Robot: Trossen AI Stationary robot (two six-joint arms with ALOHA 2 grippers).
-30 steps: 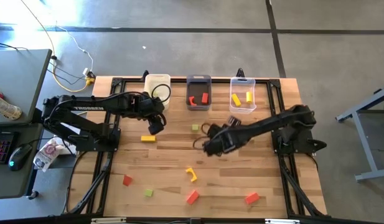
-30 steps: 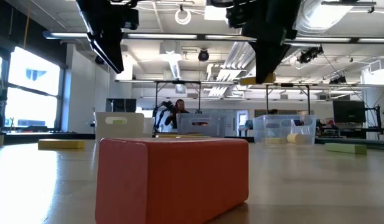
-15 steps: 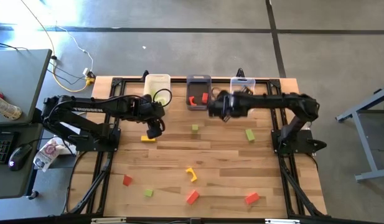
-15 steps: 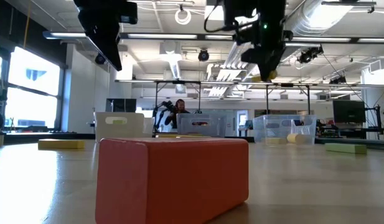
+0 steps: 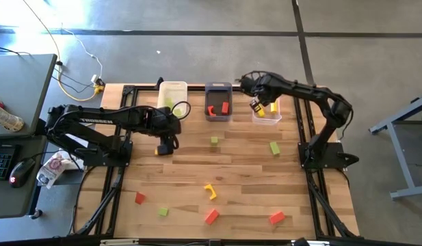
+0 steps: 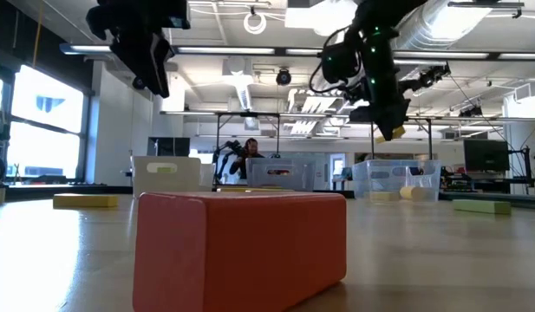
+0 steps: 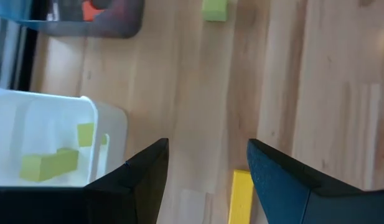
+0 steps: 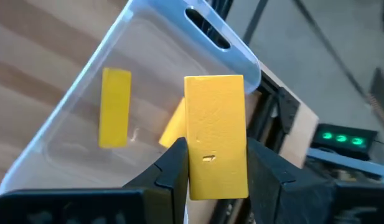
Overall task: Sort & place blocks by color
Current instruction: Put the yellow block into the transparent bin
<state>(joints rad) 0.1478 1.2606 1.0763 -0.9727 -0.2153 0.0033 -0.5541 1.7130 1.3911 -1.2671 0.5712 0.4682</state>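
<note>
My right gripper (image 5: 255, 104) hangs over the clear bin (image 5: 268, 117) at the table's far edge, shut on a yellow block (image 8: 215, 130). Two more yellow blocks (image 8: 115, 107) lie in that bin. My left gripper (image 7: 207, 177) is open above the table's left half, with a yellow bar (image 5: 162, 152) lying flat just beneath it, beside one fingertip (image 7: 241, 196). Loose red, green and yellow blocks lie on the table, among them a yellow angled piece (image 5: 210, 191). In the low view, both grippers hang high over the table, the right one (image 6: 390, 130) with the yellow block. My right gripper pinches the yellow block between its two fingers, on the block's two long sides near its rear end (image 8: 195, 168). The fingers slant downward and lie along the block, which sticks out past the fingertips. The block is lifted clear, above the clear bin.
The white bin (image 5: 173, 91) holds green blocks (image 7: 48, 165); the dark grey bin (image 5: 218, 90) holds red ones. A green cube (image 5: 215, 140) and a green bar (image 5: 274, 147) lie mid-table. Red blocks (image 5: 211, 216) and a green one (image 5: 163, 212) lie near the front edge.
My right gripper has swung from the middle of the table toward the far edge and right, carrying the yellow block, and now stands over the clear bin. My left gripper has rolled a little about its own axis over the yellow bar.
</note>
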